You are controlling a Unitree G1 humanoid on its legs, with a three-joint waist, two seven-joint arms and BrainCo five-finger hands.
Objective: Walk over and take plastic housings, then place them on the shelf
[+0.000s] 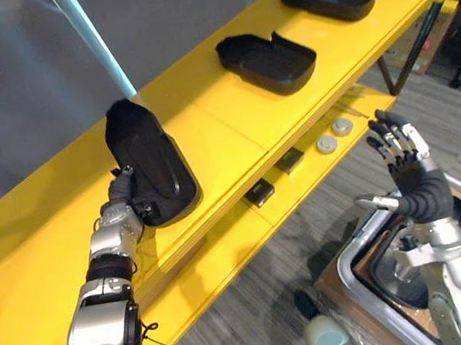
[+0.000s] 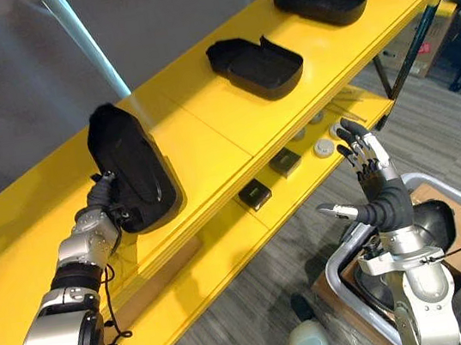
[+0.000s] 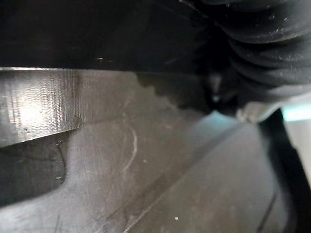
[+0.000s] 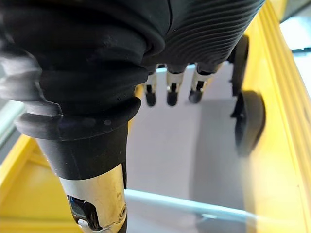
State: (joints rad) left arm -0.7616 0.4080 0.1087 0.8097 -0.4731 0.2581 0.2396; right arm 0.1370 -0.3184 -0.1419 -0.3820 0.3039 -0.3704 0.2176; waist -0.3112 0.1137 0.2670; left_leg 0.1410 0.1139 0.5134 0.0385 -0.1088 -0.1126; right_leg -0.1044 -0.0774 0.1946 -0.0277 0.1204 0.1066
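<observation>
Okay, left eye view: left hand (image 1: 122, 191) at 9 o'clock, fingers clamped on black housing (image 1: 149, 163), which lies about flat on the yellow shelf (image 1: 233, 133). Other housings (image 1: 270, 62) lie toward 1 o'clock. Right wrist view: right hand (image 4: 97, 53), fingers (image 4: 169, 92) straight, apart, empty.

On the shelf (image 1: 224, 130), one housing (image 1: 149, 163) lies left of three others (image 1: 271, 64)

Grey wall (image 1: 11, 101), pale light strip (image 1: 95, 41), grey plank floor (image 1: 242, 309), yellow shelf (image 1: 206, 124).
</observation>
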